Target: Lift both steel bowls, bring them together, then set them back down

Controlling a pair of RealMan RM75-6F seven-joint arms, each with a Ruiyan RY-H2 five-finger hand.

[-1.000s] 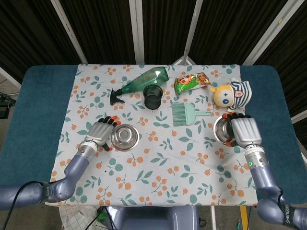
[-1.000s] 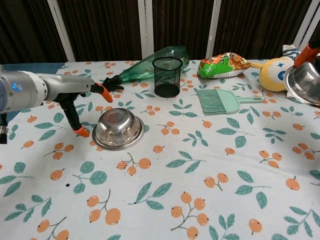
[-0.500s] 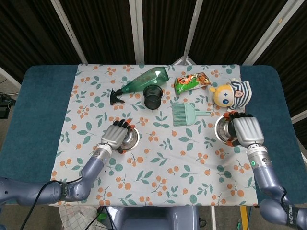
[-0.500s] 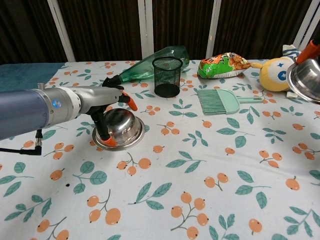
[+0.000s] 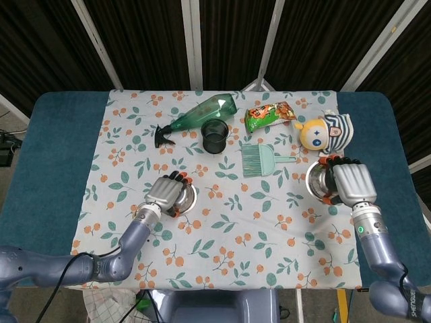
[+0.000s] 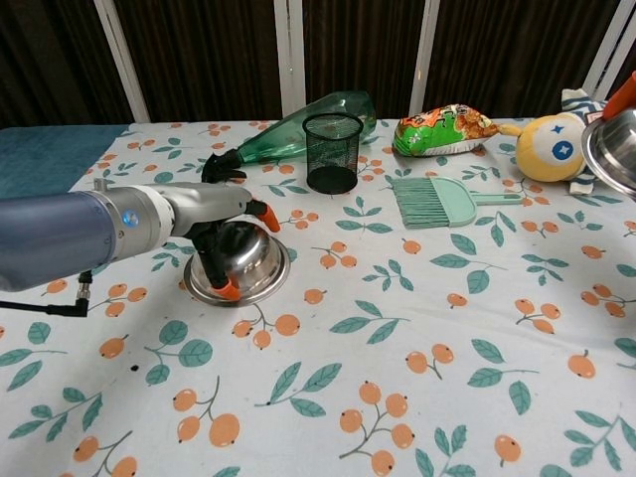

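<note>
The left steel bowl (image 5: 186, 196) (image 6: 244, 260) sits on the flowered cloth (image 5: 242, 215), left of the middle. My left hand (image 5: 166, 193) (image 6: 221, 246) grips it from the left, with orange-tipped fingers (image 6: 228, 289) wrapped over its rim and side. The right steel bowl (image 5: 316, 182) (image 6: 612, 149) is tilted and held up above the cloth at the right edge. My right hand (image 5: 350, 183) holds it from the right. In the chest view only an orange fingertip (image 6: 626, 94) of that hand shows.
A green spray bottle (image 5: 202, 114), a black mesh cup (image 5: 215, 135), a snack bag (image 5: 269, 114) and a plush toy (image 5: 327, 130) line the far side. A teal brush (image 5: 260, 161) lies between the two bowls.
My left hand came in from the left and closed around the left bowl. The right hand has carried its bowl a little to the right and up.
</note>
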